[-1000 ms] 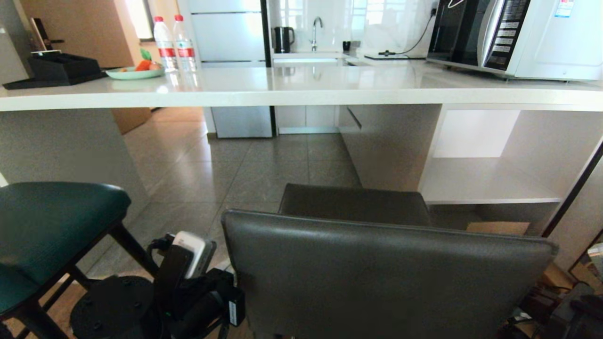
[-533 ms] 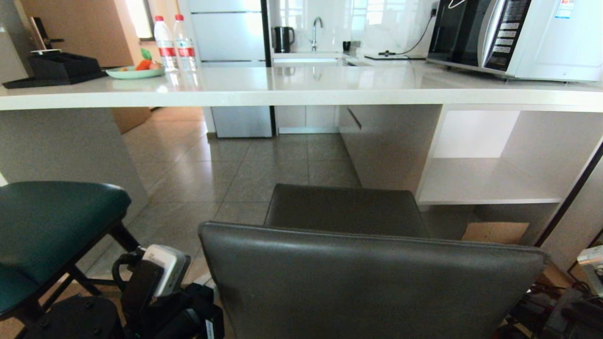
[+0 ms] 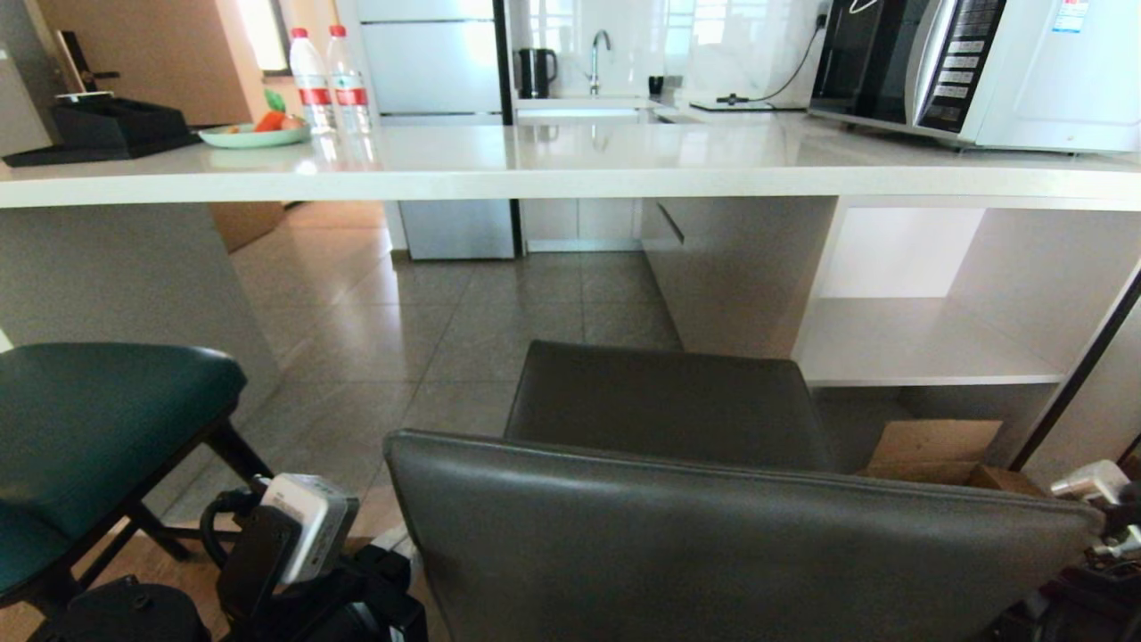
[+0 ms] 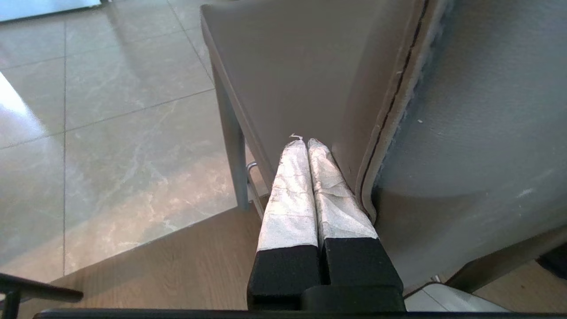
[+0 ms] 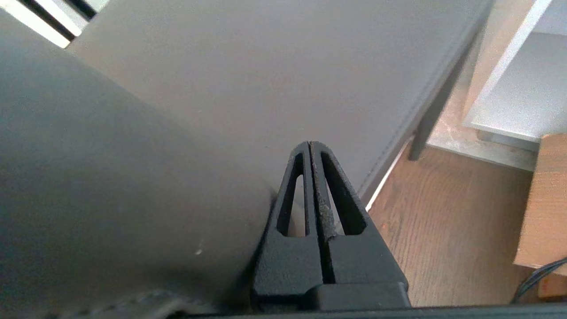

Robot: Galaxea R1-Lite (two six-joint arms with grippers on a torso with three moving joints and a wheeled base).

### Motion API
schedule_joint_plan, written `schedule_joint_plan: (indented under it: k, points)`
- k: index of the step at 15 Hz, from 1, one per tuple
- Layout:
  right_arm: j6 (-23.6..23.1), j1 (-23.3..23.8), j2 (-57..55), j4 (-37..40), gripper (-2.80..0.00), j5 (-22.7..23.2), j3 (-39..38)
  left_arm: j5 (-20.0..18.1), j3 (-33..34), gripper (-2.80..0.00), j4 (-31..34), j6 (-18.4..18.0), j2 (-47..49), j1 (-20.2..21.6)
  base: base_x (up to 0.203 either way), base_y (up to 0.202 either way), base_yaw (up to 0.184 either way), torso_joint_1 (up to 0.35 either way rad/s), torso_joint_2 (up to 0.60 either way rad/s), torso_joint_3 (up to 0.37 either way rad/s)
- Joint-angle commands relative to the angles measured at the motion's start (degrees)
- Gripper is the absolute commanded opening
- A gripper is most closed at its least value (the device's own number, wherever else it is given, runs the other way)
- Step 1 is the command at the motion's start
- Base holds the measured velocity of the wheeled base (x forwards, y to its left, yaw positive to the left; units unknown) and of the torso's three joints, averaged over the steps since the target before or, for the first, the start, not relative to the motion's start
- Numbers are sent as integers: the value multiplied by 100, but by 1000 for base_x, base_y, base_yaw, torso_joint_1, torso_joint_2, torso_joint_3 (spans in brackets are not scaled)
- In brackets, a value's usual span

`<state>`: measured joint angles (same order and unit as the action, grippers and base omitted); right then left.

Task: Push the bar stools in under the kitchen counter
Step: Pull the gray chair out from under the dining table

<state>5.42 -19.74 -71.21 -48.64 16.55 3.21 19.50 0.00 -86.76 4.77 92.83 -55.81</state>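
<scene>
Bright daylight glares on the counter (image 3: 570,160); edges perhaps warped

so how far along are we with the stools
Neither stool looks tucked in. In hand: both shut pincers, left pincer and right pincer, sit at the grey stool, which stands short of the counter. Left: finish that push, then the teal stool.

grey stool (image 3: 669,464) sits before the counter (image 3: 570,169); teal stool (image 3: 98,437) at its nine o'clock, microwave (image 3: 980,67) on the counter at two o'clock.
</scene>
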Motion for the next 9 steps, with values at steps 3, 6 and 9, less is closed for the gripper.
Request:
schedule_joint_plan:
  k: [3,6,9]
  points:
    - [2,-4,-155,-102,-280,-19,145,-54,18,-280,-90,7,-29,0,0,0,0,0,0,0]
    - [2,5,-163,-102,-280,-286,159,-50,18,-280,-90,7,-146,-7,0,0,0,0,0,0]
    - [2,5,-235,-102,-280,-320,240,-44,18,-280,567,21,-712,53,0,0,0,0,0,0]
